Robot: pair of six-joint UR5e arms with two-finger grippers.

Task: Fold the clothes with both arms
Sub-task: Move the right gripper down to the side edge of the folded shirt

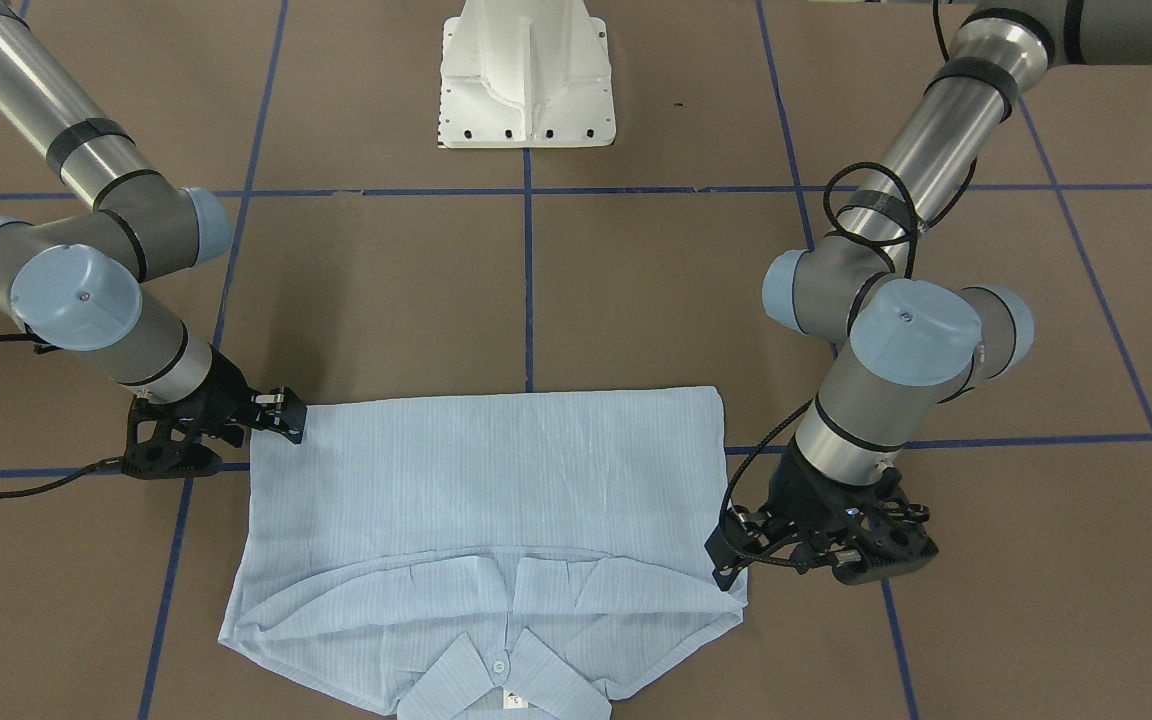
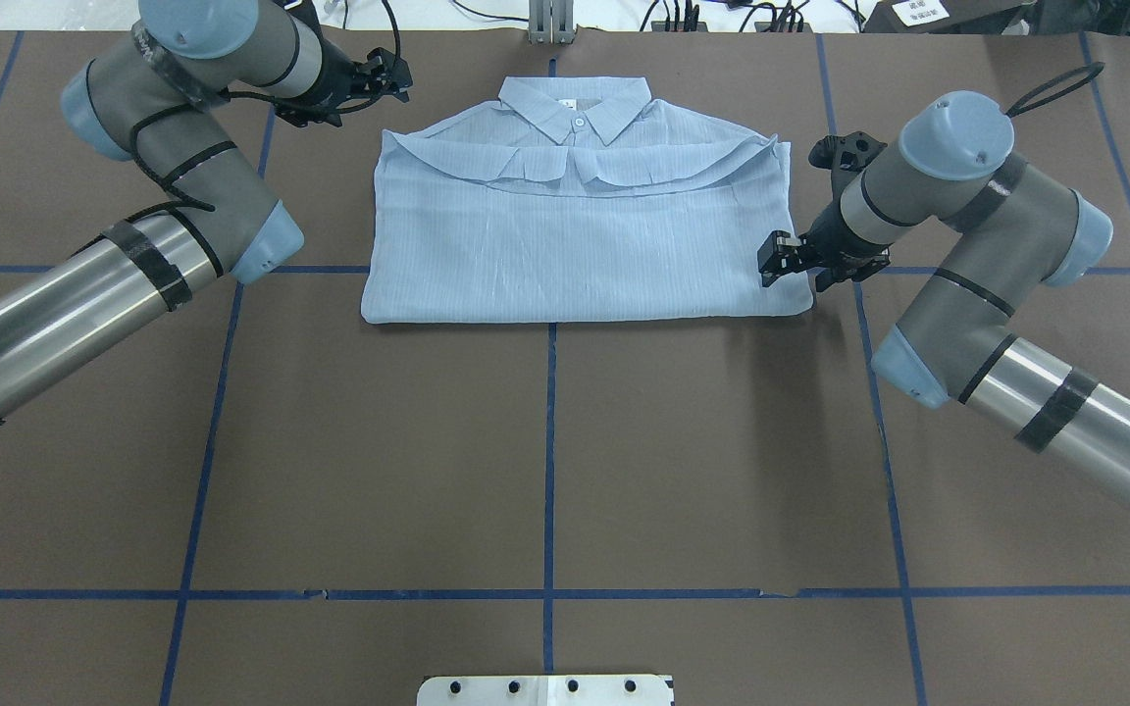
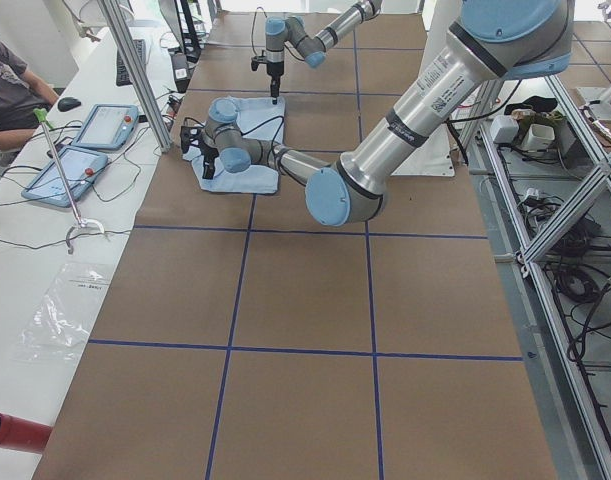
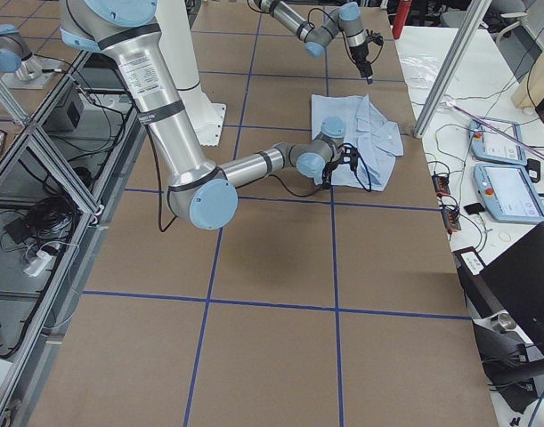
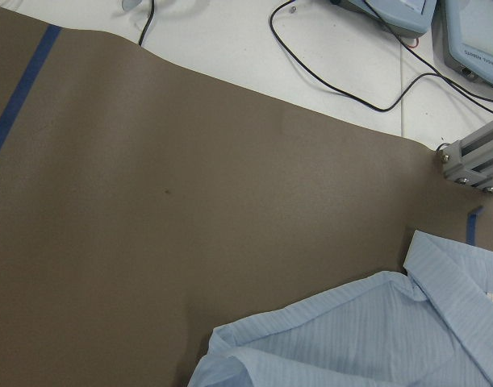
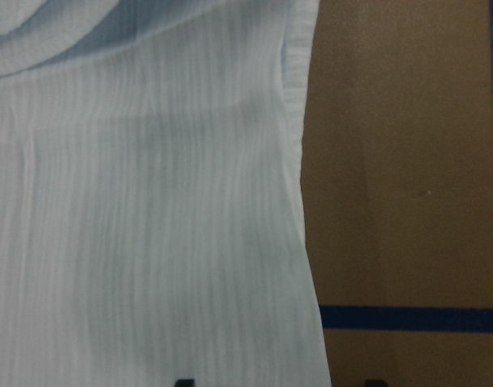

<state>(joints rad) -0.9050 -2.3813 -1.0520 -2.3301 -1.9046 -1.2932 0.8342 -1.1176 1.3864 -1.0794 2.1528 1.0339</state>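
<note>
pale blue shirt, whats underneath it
Under the pale-blue striped button-up shirt lies the brown table covering. A blue tape line runs up to its edge and disappears beneath. The cloth hides the rest of that line and anything tucked between its folded layers.

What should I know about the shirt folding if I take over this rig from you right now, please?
Left end effector: off the shirt, beside its far left shoulder; open.
Right end effector: open at the shirt's right edge, one finger over the cloth, one over the table; it seems to grip nothing.
Shirt: flat, collar away from the robot.
Done: sleeves out of sight, body folded to a rectangle.
Left: probably one more fold, not yet begun.
</note>
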